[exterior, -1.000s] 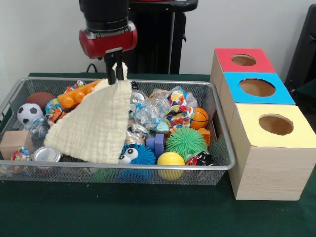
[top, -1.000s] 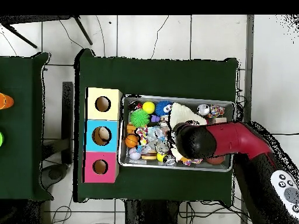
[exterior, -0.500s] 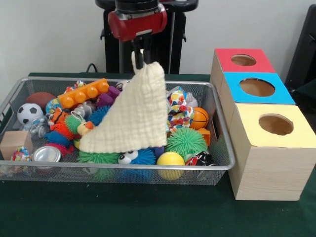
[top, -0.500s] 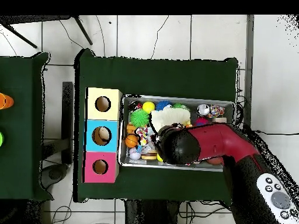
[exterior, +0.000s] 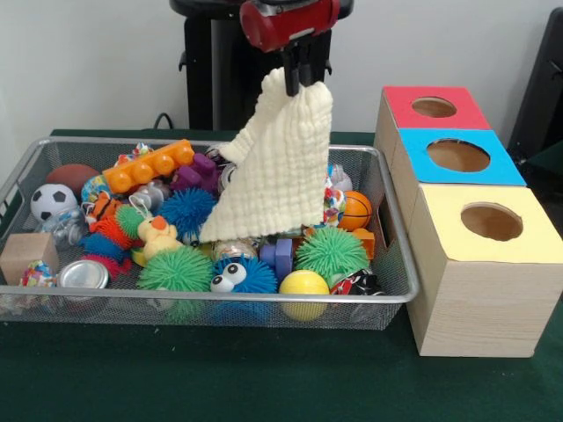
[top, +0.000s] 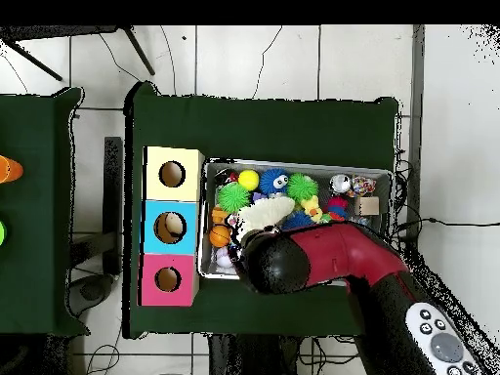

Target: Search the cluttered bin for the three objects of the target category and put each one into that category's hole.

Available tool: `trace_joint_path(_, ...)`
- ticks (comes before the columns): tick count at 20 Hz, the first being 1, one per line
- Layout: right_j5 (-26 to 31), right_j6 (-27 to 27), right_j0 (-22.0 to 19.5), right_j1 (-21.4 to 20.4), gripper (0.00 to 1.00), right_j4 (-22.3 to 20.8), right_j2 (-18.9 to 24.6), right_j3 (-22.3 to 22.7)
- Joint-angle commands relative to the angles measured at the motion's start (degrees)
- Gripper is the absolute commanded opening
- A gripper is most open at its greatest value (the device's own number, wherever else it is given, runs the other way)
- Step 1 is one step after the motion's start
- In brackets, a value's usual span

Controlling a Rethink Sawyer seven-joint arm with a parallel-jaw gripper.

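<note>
Above the wire mesh bin (exterior: pixel 387 230), toward its right end in the front view, the red-and-black gripper (exterior: pixel 299 77) is hanging with its fingers (exterior: pixel 291 72) pinching the top corner of a pale yellow waffle-weave cloth (exterior: pixel 273 171). Cloth is draping down as a rough triangle, lower edge just brushing the toy pile. Below it, in the bin: green spiky rubber ball (exterior: pixel 331 251), small orange basketball (exterior: pixel 355 209), smooth yellow ball (exterior: pixel 303 287), blue fuzzy ball with googly eyes (exterior: pixel 242 275), purple block (exterior: pixel 281 256). Orange studded brick (exterior: pixel 149 165) is lying toward the bin's back left, black-and-white soccer ball (exterior: pixel 53 200) and wooden cube (exterior: pixel 24 256) at the left end.

Right of the bin on the green counter (exterior: pixel 264 378), a row of wooden boxes is standing, each with a round hole on top: red-topped box (exterior: pixel 435 107), blue-topped box (exterior: pixel 457 156), yellow-topped box (exterior: pixel 486 224). Overhead, the arm is covering the bin's lower side; cloth (top: pixel 266 213) is showing beside it, near the blue-topped box (top: pixel 171 228).
</note>
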Motion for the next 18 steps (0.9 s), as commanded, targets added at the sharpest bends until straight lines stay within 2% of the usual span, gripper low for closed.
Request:
trace_joint_path(1,-5.0,5.4,2.0,-2.0,0.00,3.2,3.0,5.5)
trace_joint_path(2,-5.6,5.8,2.5,-1.9,0.00,3.1,2.6,5.6)
trace_joint_path(6,-10.5,8.7,7.3,2.4,0.00,-2.5,-2.7,2.3)
trace_joint_path(7,-12.7,10.0,9.1,3.6,0.00,-4.6,-4.9,0.6)
trace_joint_path(10,-19.3,12.3,12.3,5.8,0.00,-7.4,-9.0,-3.5)
trace_joint_path(18,-27.5,8.6,14.5,9.2,0.00,-7.3,-11.8,-9.6)
